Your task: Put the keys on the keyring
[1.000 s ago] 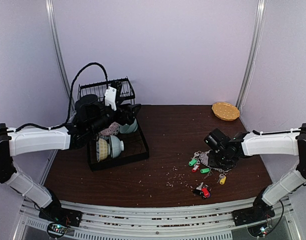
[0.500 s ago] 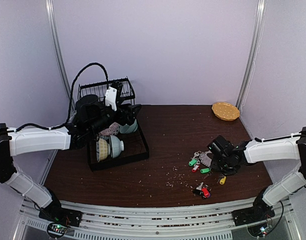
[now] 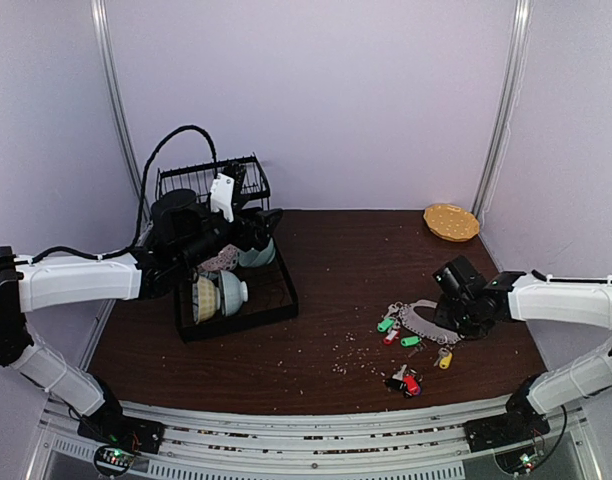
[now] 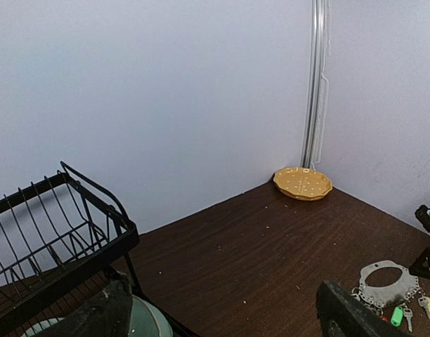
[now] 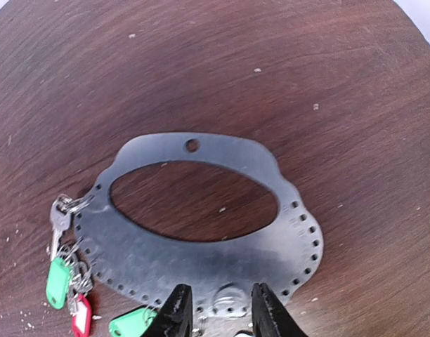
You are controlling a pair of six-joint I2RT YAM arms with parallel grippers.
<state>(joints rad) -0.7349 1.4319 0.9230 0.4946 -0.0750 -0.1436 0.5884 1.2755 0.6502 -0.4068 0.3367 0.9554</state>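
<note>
progress: partly done; green and red tagged keys [image 5: 58,281] hang at the keyring [image 5: 201,232] 8 o'clock edge | remaining: yellow key [image 3: 445,361], red-black cluster [image 3: 406,381] loose at its 5-6 o'clock from above | right gripper [image 5: 218,316]: narrowly apart astride the rim; grip unclear | left gripper [image 4: 225,309]: wide apart, empty

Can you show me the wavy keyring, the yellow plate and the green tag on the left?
keyring [image 5: 166,256]: right wrist view, flat metal band below its hole.
yellow plate [image 4: 303,183]: left wrist view, middle of its dotted top.
left green tag [image 5: 58,272]: right wrist view, middle of the plastic.
</note>
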